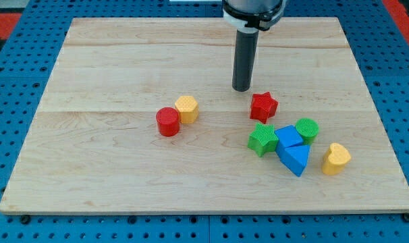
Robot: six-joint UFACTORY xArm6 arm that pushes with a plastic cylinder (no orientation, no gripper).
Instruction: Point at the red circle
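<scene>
The red circle (168,121) lies left of the board's middle, touching a yellow hexagon (187,108) on its upper right. My tip (241,88) stands near the board's middle, well to the right of and a little above the red circle, apart from it. A red star (263,106) lies just to the tip's lower right, not touching it.
A cluster sits at the right: a green star (262,139), a blue cube (289,137), a blue triangle (294,158), a green circle (306,129). A yellow heart (335,158) lies farther right. The wooden board (123,61) rests on a blue pegboard.
</scene>
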